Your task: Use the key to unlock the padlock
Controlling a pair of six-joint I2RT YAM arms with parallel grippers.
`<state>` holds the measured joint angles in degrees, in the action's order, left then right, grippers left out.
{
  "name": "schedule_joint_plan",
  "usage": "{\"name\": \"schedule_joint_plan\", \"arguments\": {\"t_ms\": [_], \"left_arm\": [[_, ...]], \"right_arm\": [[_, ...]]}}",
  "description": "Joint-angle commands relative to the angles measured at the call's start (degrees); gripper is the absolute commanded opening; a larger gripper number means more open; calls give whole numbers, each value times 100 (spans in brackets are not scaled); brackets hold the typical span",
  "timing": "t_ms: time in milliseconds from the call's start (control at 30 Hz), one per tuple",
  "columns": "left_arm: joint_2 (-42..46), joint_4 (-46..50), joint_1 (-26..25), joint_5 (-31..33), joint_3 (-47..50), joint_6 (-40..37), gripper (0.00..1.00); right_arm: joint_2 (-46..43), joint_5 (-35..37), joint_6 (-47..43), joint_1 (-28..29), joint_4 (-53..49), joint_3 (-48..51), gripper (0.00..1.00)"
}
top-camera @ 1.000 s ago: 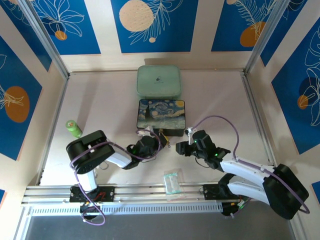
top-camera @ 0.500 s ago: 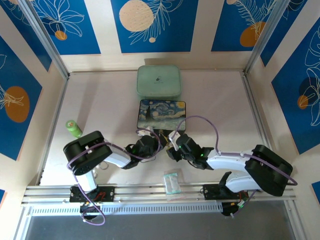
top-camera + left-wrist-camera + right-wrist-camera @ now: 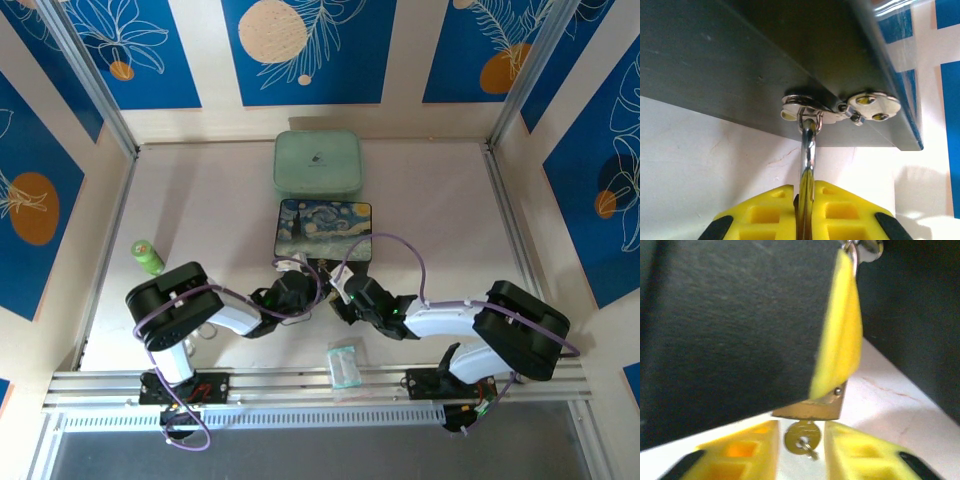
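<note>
The right gripper (image 3: 340, 300) stands unclenched: its yellow fingers (image 3: 747, 452) flank the round head of the key (image 3: 801, 435) with a thin gap on each side, not pinching it. A second ago this arm lay stretched out to the right, its claw well clear of the lock. Now the arm is folded in, and the claw sits just beside the left gripper (image 3: 802, 202) at the front edge of the starry box (image 3: 323, 228). The left gripper has not shifted. It is clenched on the silver shackle (image 3: 808, 150) of the padlock (image 3: 812, 409), which is threaded through the hasp (image 3: 812, 107) on the box's dark front. The key's head sits directly under the brass body, but its blade is hidden, so how deep it sits cannot be told. From above, the two claws cover lock and key, and in the left wrist view the pads hide the brass body.
</note>
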<state>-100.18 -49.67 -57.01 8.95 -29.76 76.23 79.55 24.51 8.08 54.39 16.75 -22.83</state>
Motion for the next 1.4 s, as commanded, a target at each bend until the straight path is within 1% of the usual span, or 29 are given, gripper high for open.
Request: {"name": "schedule_joint_plan", "arguments": {"t_ms": [0,133,233,400,467,567,667,800,967,1167,1367], "left_arm": [[139,6,6,-275,-124,63,0],[131,19,6,-272,-83,63,0],[112,-50,-2,-271,-39,94,0],[95,-123,-3,-275,14,119,0],[89,-148,-3,-280,23,128,0],[78,-181,-3,-296,21,129,0],[60,-190,-3,-306,14,129,0],[68,-240,-3,-289,73,154,0],[77,-245,6,-280,106,162,0],[51,-262,-1,-297,101,160,0],[34,-315,6,-297,128,184,0]], "right_arm": [[190,383,-182,28,100,-273,17],[324,193,-244,-29,261,-411,15],[308,-187,-114,-191,328,-423,15],[213,-1423,190,-711,341,-406,15],[197,-1950,371,-1008,282,-411,15],[226,-2451,596,-1393,126,-441,15],[263,-2609,729,-1601,-14,-442,16],[220,-2628,905,-1842,-137,-386,17],[107,-3059,1214,-2224,-23,-246,20],[117,-3272,1410,-2379,-25,-229,29],[97,-3323,1540,-2499,-30,-182,32]]}}
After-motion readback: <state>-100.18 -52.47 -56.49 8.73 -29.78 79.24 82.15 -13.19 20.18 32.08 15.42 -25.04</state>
